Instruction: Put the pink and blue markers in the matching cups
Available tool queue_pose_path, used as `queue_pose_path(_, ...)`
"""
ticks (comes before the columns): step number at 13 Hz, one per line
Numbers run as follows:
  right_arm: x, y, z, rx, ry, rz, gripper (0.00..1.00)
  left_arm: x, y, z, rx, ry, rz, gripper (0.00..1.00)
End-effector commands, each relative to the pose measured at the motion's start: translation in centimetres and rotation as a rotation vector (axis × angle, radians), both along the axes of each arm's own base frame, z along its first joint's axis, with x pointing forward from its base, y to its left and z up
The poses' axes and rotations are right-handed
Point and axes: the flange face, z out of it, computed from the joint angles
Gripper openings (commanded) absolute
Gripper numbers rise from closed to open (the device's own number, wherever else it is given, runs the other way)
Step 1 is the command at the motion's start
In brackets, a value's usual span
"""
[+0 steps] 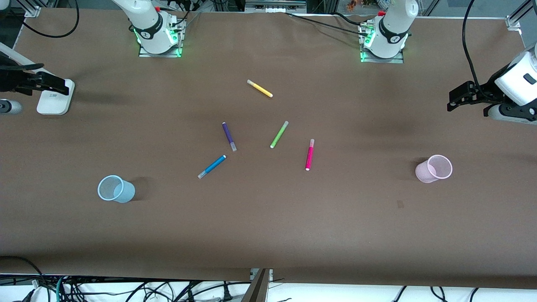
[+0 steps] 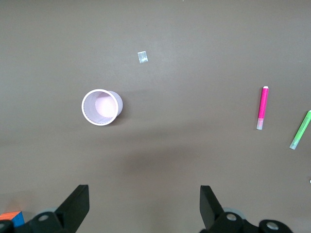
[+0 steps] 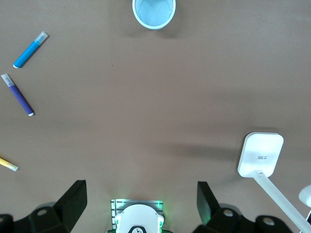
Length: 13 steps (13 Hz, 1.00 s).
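The pink marker [image 1: 309, 154] lies flat mid-table; it also shows in the left wrist view [image 2: 262, 108]. The blue marker [image 1: 212, 166] lies flat nearer the right arm's end, seen too in the right wrist view [image 3: 30, 50]. The pale blue cup [image 1: 115, 189] [image 3: 154, 12] stands upright toward the right arm's end. The pale pink cup [image 1: 434, 168] [image 2: 101, 107] stands upright toward the left arm's end. My left gripper [image 1: 455, 100] [image 2: 143, 194] is open and empty, up over the table's left-arm end. My right gripper [image 1: 50, 84] [image 3: 141, 191] is open and empty, up over the right-arm end.
A dark purple pen [image 1: 229, 136] [image 3: 18, 94], a green pen [image 1: 279, 134] [image 2: 301, 129] and a yellow pen [image 1: 259, 88] lie near the two markers. A white stand base [image 1: 54, 98] [image 3: 261, 154] sits under the right gripper. A small tape scrap [image 2: 142, 57] lies near the pink cup.
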Motion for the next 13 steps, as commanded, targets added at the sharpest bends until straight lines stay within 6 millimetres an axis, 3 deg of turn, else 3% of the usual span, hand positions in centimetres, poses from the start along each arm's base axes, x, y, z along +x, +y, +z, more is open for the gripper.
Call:
queue_pose_path(1, 2.6, 0.5, -3.2, -0.011, 0.01, 0.013, 1.0, -0.6, -0.2, 0.3, 0.007, -0.004, -0.012, 1.0)
queue_pose_path(4, 3.7, 1.6, -4.5, -0.029, -0.019, 0.026, 1.0, -0.5, -0.5, 0.2, -0.005, -0.004, -0.01, 1.0)
queue_pose_path(6, 5.2, 3.9, -6.8, -0.042, -0.027, 0.029, 1.0, -0.5, -0.7, 0.1, -0.019, -0.002, -0.007, 1.0)
queue_pose_path(8, 6.4, 5.7, -9.6, -0.073, -0.028, -0.106, 1.0, -0.3, -1.5, -0.3, -0.026, 0.001, -0.016, 1.0)
queue_pose_path(11, 8.6, 10.2, -14.4, -0.105, -0.069, -0.203, 1.0, 2.0, -5.1, -4.1, -0.08, 0.052, -0.044, 1.0)
queue_pose_path(13, 10.1, 12.8, -17.8, -0.096, -0.107, -0.225, 1.0, 3.3, -10.1, -7.1, -0.091, 0.041, -0.02, 1.0)
